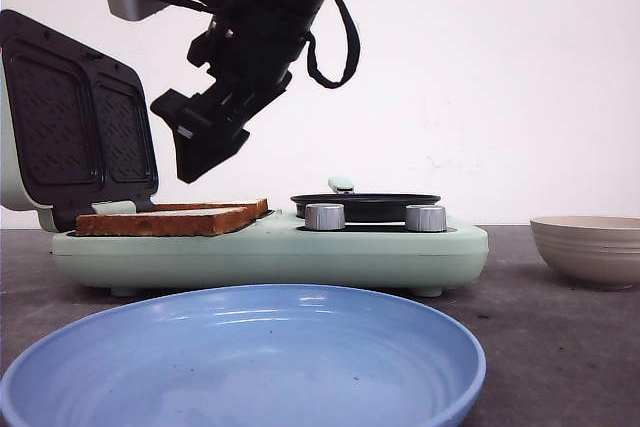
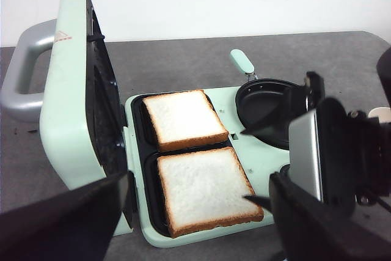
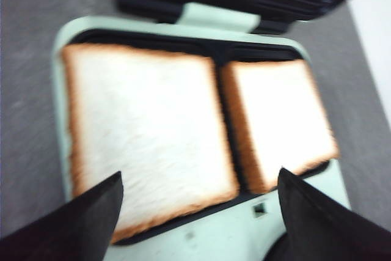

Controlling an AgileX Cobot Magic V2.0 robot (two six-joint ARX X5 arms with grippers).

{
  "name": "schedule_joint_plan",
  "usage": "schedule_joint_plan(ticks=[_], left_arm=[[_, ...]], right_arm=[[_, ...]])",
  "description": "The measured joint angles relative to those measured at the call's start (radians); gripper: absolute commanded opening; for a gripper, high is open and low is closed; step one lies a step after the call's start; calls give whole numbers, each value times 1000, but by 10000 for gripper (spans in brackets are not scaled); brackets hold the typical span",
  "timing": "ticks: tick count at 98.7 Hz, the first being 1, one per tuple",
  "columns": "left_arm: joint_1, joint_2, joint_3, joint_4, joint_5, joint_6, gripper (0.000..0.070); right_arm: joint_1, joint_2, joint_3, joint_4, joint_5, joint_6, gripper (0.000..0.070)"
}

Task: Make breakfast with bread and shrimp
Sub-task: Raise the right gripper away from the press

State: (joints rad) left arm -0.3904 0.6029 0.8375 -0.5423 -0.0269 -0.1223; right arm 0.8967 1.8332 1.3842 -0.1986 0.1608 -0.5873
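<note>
Two slices of bread (image 1: 170, 219) lie side by side in the open sandwich maker (image 1: 270, 252). In the left wrist view they are the far slice (image 2: 183, 117) and the near slice (image 2: 204, 191). The right wrist view shows both from above, a larger-looking slice (image 3: 146, 139) and the other (image 3: 278, 120). My right gripper (image 1: 195, 142) hangs open a little above the bread, tilted toward the lid, nothing between its fingers (image 3: 198, 178). My left gripper (image 2: 198, 181) is open and empty, higher and nearer, and is out of the front view. The shrimp is out of view.
The mint lid (image 1: 75, 122) stands upright at the left, handle outward (image 2: 24, 84). A black frying pan (image 1: 365, 205) sits on the maker's right half behind two knobs (image 1: 324, 216). A blue plate (image 1: 240, 367) lies in front. A beige bowl (image 1: 590, 247) stands at right, contents hidden.
</note>
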Motion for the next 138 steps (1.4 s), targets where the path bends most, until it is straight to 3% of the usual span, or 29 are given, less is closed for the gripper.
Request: schedule_joint_plan(ticks=[46,56,80,90,113,138], left_arm=[[0,0,0,0,0,0,430],[0,0,0,0,0,0,430],[0,0,0,0,0,0,430],[0,0,0,0,0,0,430],[0,0,0,0,0,0,430],[0,0,0,-3,0,0,431]], right_arm=[[-104,-303,16,-23,-4,406,477],[-147,-386,16,-68,-3,481,435],[-231,-548,4,-196,-69,542,397],[-260,-622,-88,-181,-88,545,337],[-349,-857,-430,-26,-120,663,337],[-408,-1089,-674,-21,-135,789,337]])
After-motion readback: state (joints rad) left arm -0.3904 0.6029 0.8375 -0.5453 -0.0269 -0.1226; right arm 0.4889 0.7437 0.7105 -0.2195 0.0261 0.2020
